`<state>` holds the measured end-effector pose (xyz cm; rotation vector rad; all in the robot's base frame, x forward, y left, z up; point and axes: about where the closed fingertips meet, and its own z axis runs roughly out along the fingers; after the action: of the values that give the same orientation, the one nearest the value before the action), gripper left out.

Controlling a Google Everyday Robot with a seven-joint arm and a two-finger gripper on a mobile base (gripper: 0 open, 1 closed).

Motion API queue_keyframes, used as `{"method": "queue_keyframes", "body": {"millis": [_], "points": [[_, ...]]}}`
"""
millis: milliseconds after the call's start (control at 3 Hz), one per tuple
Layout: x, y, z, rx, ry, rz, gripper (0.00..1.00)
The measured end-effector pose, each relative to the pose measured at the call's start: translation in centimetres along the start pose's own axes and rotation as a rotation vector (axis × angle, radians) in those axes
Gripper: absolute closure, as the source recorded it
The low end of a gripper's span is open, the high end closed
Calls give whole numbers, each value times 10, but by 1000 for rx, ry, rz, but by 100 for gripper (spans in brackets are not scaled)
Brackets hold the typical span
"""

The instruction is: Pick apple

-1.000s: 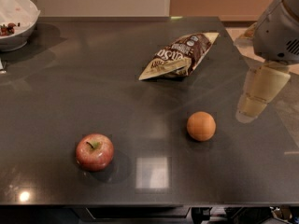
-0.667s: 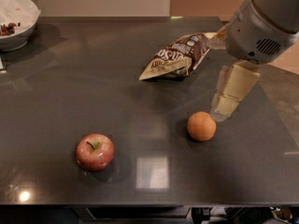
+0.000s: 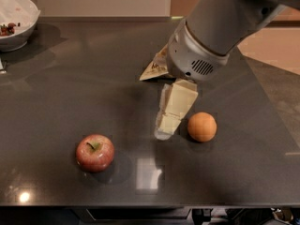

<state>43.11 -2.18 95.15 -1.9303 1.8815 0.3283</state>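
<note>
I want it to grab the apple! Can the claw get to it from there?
Probably yes. The claw hangs low over the table, beside the orange ball, and nothing stands between it and the apple, which sits in the open.

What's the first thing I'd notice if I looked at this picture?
The big grey robot arm fills the top right. Its pale gripper points down near the dark table, right beside a round orange fruit. The shiny red apple sits alone at the front left, well apart from the gripper.
</note>
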Motion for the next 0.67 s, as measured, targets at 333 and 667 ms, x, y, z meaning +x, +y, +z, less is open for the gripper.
{"method": "queue_keyframes", "body": {"millis": [333, 667], "points": [[-31, 24, 37, -46, -25, -54, 0], [-54, 50, 70, -82, -38, -96, 0]]}}
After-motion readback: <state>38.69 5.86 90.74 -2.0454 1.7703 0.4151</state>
